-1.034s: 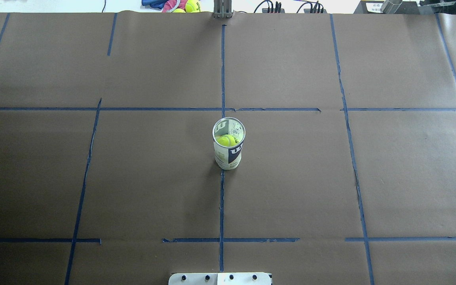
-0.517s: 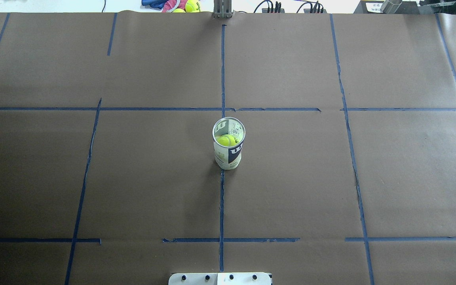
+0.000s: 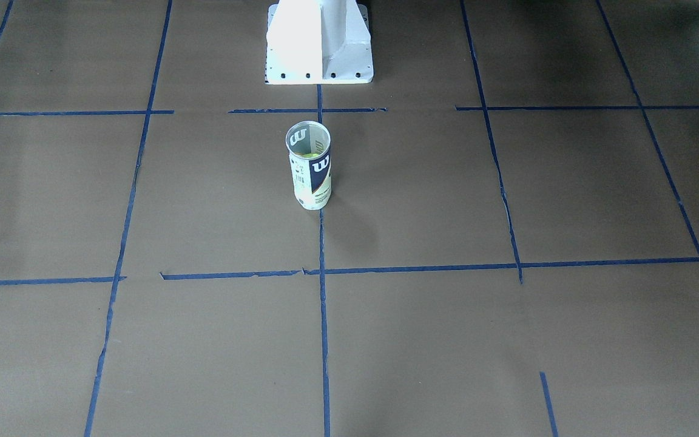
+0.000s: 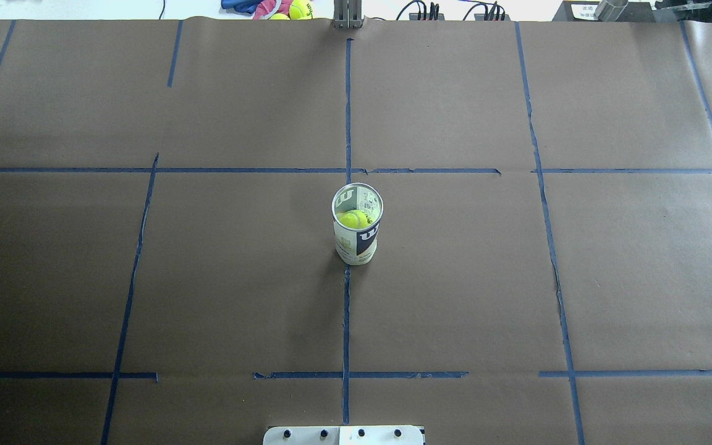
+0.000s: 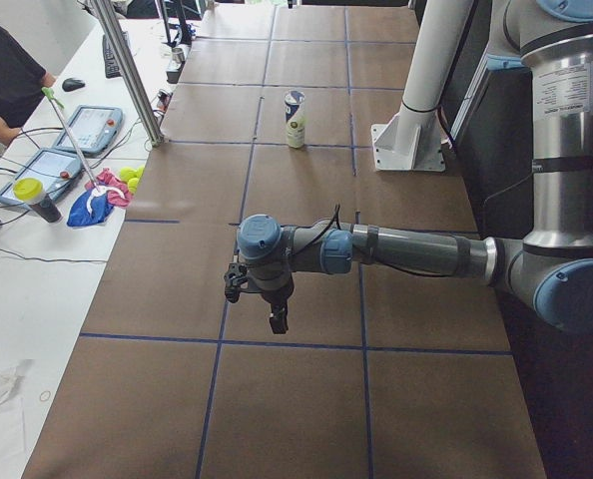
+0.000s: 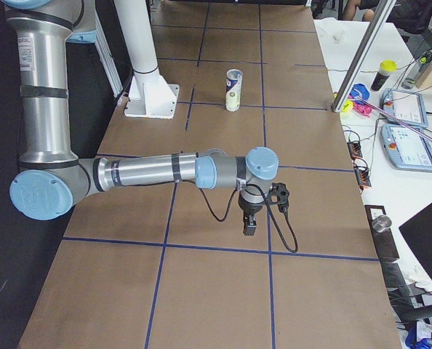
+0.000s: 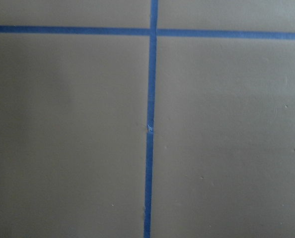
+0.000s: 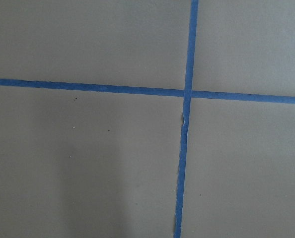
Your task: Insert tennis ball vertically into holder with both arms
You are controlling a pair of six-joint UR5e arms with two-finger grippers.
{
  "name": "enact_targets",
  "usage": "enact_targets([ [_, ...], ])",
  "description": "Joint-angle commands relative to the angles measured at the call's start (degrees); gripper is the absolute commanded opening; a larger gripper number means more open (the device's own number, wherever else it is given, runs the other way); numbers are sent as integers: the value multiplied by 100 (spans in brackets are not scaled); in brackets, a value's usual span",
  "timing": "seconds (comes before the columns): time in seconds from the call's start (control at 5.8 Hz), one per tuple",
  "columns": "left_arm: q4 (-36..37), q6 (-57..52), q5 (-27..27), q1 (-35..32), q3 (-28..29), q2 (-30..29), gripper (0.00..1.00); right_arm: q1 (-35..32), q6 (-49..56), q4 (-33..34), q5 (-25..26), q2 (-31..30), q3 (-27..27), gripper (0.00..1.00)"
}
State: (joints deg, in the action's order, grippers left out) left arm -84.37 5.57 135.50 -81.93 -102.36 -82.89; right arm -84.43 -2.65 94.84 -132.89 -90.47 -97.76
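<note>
The tennis ball (image 4: 353, 219) is inside the upright holder (image 4: 357, 240), so the task looks done and needs no next move; the left gripper (image 5: 276, 319) and right gripper (image 6: 249, 226) are released

Worktop (image 4: 517, 278): holder (image 4: 357, 232) upright at centre, on the middle tape line (image 4: 346, 321).
Tennis ball (image 4: 353, 219): inside the holder, below its rim.
Pedestal (image 3: 319, 42): behind the holder, at the robot's edge.
Left arm (image 5: 406, 249): stretched over the worktop's left end, left pincer (image 5: 278, 325) pointing down above the surface, well apart from the holder.
Right arm (image 6: 150, 173): over the right end, right pincer (image 6: 250, 228) pointing down, well apart from the holder.
</note>
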Motion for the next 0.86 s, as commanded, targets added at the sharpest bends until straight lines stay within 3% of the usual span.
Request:
enact_targets([
  [0.0,0,-12,56,19,5,53,100,-4,80,-62,35,-84,29,100],
  [0.69,0,-12,38,-342,207,-52,100,-4,89,-71,-35,-392,-85,100],
])
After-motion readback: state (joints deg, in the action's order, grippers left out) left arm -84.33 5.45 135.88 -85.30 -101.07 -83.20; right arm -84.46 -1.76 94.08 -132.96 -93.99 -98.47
